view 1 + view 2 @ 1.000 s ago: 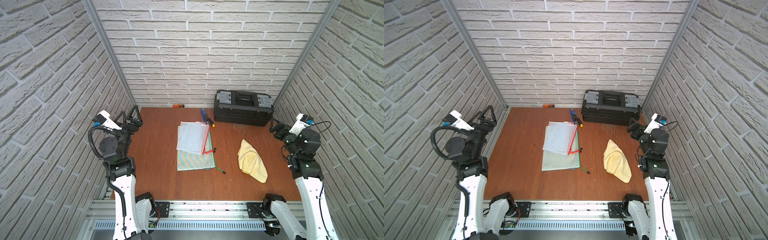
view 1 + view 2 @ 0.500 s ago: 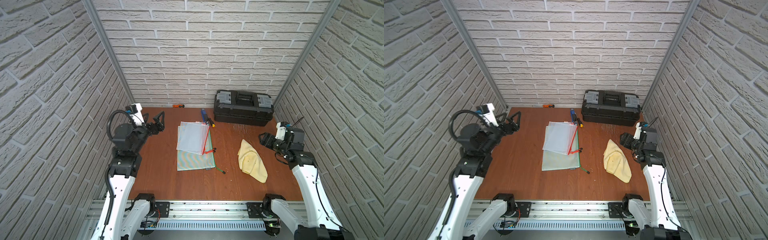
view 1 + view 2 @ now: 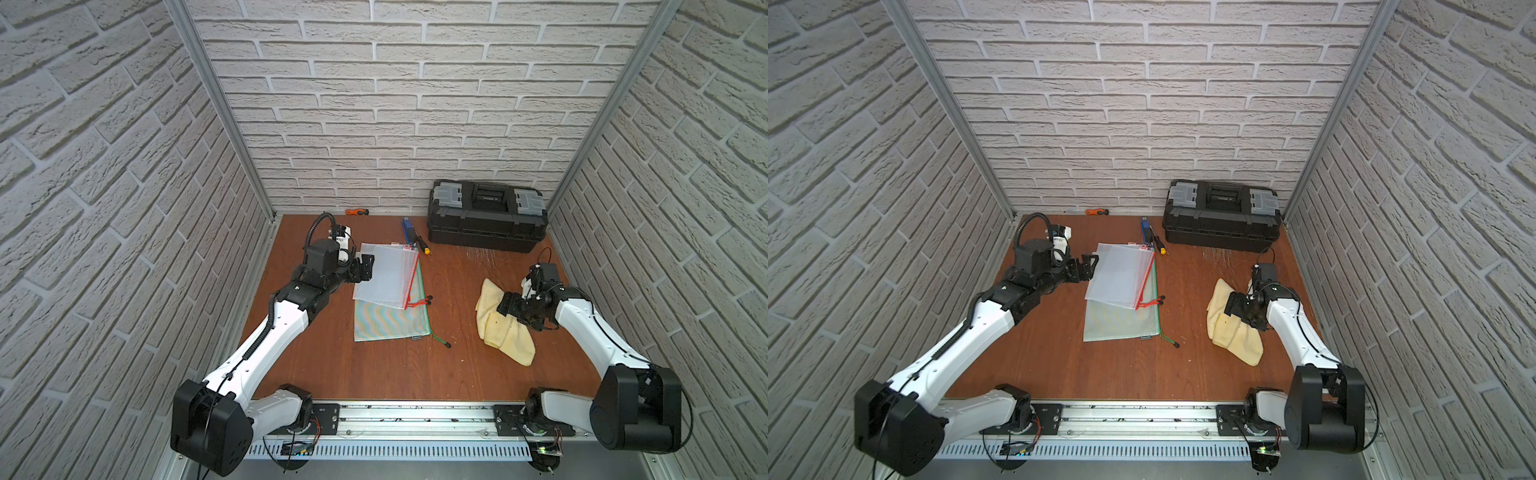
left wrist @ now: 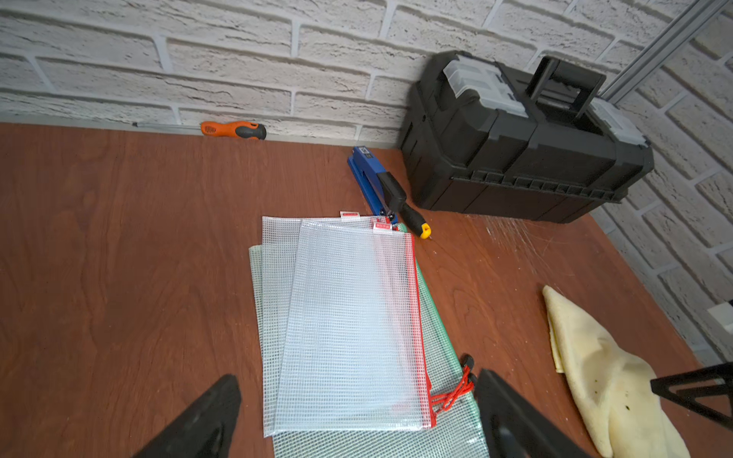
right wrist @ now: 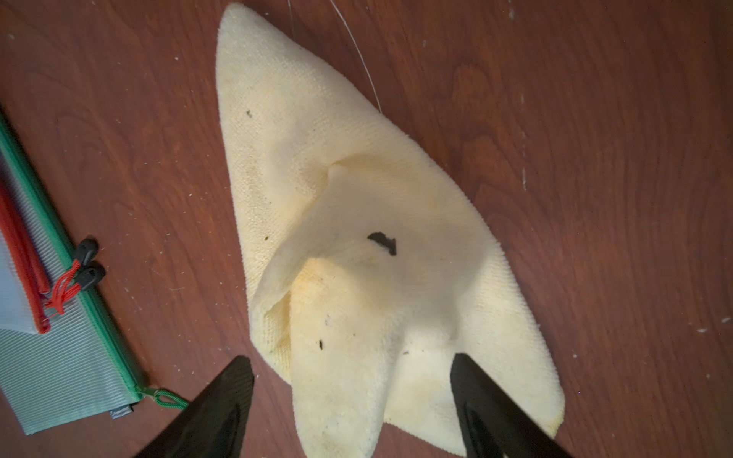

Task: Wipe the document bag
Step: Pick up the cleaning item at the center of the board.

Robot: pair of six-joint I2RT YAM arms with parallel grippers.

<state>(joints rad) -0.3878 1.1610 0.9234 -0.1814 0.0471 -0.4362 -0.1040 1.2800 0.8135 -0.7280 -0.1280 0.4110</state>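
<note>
The document bag (image 3: 386, 276), clear mesh with a red zip, lies near the middle of the brown table (image 3: 324, 353), on top of a second clear bag of the same kind and a larger green-edged bag (image 3: 390, 326) (the three overlap in a loose stack, the red zip pulls resting on the green one). The left hand (image 3: 365, 268) hovers just beside the stack's left edge with its jaws spread wide and nothing between them; in the left wrist view both fingers (image 4: 206, 420) frame the near end of the bags. The right hand (image 3: 508, 307) is over the yellow cloth (image 3: 511, 340), well apart from the bags, and it too is wide open, its fingers (image 5: 496, 412) straddling the crumpled cloth; whether they touch it I cannot tell. A black toolbox (image 3: 486, 216) sits against the back wall, with an orange-handled tool (image 3: 357, 212), a blue tool (image 3: 408, 230) and a black-and-yellow screwdriver (image 3: 422, 245) nearby.
</note>
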